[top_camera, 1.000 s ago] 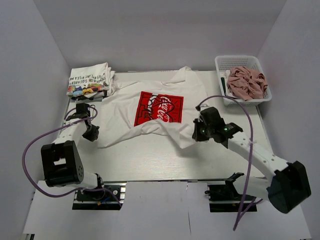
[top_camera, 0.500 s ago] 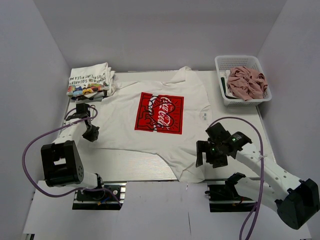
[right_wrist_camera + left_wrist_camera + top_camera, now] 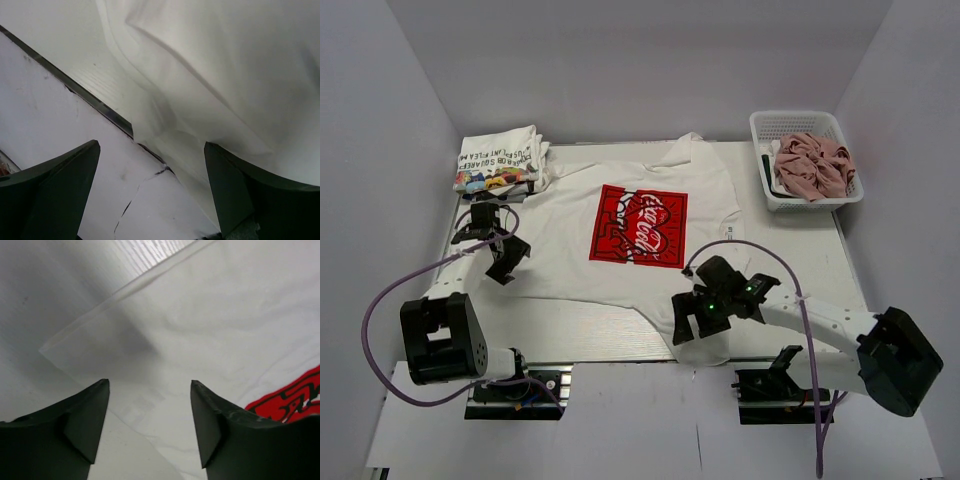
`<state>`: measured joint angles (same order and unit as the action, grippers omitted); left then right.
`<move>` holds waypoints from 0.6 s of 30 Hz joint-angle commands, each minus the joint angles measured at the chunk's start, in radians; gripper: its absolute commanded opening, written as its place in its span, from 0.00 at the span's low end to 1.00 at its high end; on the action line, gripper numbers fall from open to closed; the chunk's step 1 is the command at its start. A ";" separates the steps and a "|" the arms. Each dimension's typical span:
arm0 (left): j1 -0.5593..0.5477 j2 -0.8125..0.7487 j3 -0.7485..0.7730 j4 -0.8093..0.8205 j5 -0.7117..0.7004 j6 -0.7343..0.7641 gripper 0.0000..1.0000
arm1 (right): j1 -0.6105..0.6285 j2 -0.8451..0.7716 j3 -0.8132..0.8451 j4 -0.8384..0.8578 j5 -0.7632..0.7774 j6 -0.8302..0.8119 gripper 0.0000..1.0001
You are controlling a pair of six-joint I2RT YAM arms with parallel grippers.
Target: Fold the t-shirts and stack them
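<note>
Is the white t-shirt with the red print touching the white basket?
Apart. In the top view a strip of table shows between the t-shirt and the basket.

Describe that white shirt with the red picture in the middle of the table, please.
The t-shirt is soft white cloth with a red square print. It lies spread print-up, mostly flat with slight wrinkles, on the table. Its near right corner droops over the table's front edge. Nothing grips it: the left gripper stands open over its left edge, the right gripper open over that near corner.
</note>
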<state>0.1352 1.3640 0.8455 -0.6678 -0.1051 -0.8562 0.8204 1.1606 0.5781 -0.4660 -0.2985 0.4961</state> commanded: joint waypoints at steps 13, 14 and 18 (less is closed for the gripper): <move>-0.006 -0.097 -0.022 0.047 0.044 0.034 0.80 | 0.243 0.154 0.041 0.455 0.017 0.022 0.90; -0.006 -0.097 -0.022 0.047 0.044 0.034 0.80 | 0.269 0.174 0.049 0.454 0.007 0.000 0.90; -0.006 -0.106 -0.033 0.066 0.076 0.043 0.80 | 0.328 0.205 0.130 0.409 -0.013 -0.099 0.90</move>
<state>0.1333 1.3010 0.8249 -0.6361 -0.0574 -0.8295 1.1095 1.3567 0.6331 -0.0944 -0.2741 0.4870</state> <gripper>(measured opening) 0.802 0.904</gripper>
